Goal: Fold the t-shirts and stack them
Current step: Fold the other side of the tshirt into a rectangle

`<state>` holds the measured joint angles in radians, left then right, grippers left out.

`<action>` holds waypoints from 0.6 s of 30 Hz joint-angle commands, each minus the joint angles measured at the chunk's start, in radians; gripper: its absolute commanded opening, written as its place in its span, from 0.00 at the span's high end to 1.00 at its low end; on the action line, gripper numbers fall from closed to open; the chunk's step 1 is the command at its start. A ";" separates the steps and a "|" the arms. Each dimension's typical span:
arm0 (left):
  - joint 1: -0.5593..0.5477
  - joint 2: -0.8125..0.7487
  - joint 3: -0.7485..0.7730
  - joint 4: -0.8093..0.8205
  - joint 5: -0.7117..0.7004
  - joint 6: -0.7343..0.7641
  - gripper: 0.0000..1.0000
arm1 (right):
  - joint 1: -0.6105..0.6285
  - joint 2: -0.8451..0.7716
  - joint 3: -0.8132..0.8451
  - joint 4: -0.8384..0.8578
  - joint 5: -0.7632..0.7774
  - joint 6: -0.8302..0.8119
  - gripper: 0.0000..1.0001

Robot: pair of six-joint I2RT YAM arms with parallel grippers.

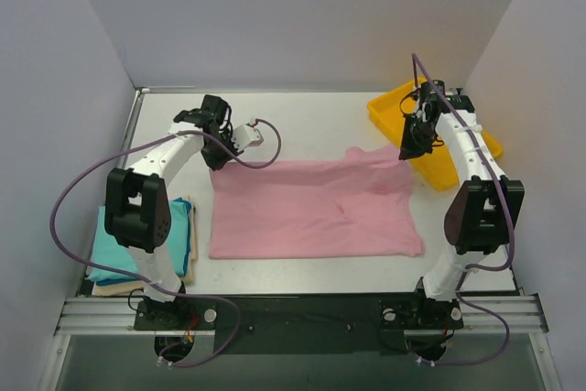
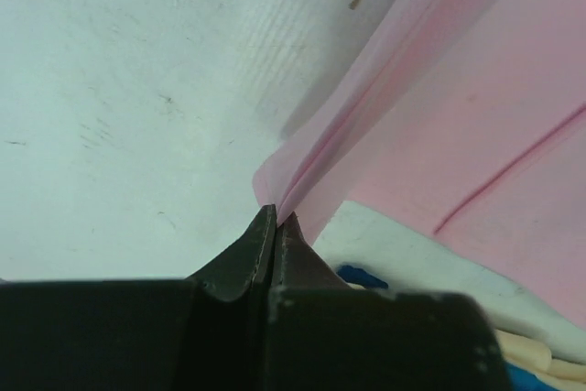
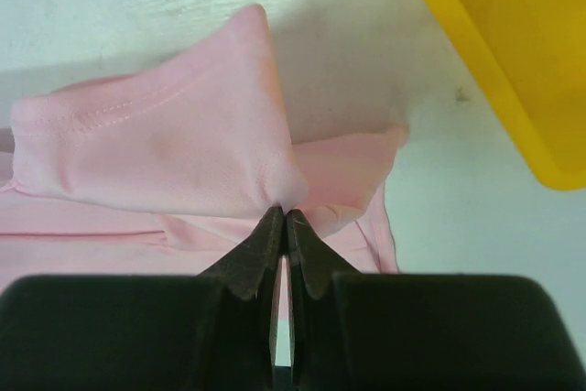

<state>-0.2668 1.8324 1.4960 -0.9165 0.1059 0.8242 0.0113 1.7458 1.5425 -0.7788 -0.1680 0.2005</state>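
You had the pink t-shirt (image 1: 311,208) spread mostly flat across the middle of the worktop (image 1: 311,125), long side running left to right, with a crease through the middle.

Your left tool (image 1: 218,160) sat at the shirt's far-left corner. In the left wrist view its tips (image 2: 277,217) were pressed together on a thin folded edge of the pink cloth (image 2: 476,135), and that edge was lifted a little off the worktop.

Your right tool (image 1: 406,153) was at the far-right corner, just beside the yellow tray (image 1: 439,171). In the right wrist view its tips (image 3: 282,214) were clamped on a bunched bit of the shirt (image 3: 165,153), with a hemmed flap standing up above them. The tray's (image 3: 494,52) edge was close to the cloth but apart from it.

The teal t-shirt (image 1: 114,249) lay folded at the near-left of the worktop, on top of the cream t-shirt (image 1: 105,288), partly hidden behind your left arm. That stack was just beside the pink shirt's left edge, not touching it.
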 commanded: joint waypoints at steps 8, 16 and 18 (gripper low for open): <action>-0.015 -0.107 -0.146 0.010 0.024 -0.002 1.00 | -0.005 0.000 -0.137 -0.076 -0.022 -0.013 1.00; -0.045 -0.124 -0.319 -0.015 0.094 -0.056 1.00 | -0.007 -0.068 -0.430 -0.021 -0.013 0.017 1.00; -0.046 -0.119 -0.325 -0.010 0.092 -0.063 1.00 | -0.007 -0.063 -0.432 -0.020 0.005 0.023 1.00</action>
<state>-0.3027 1.7412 1.1809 -0.9241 0.1596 0.7902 0.0074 1.7294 1.1248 -0.7879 -0.1989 0.2020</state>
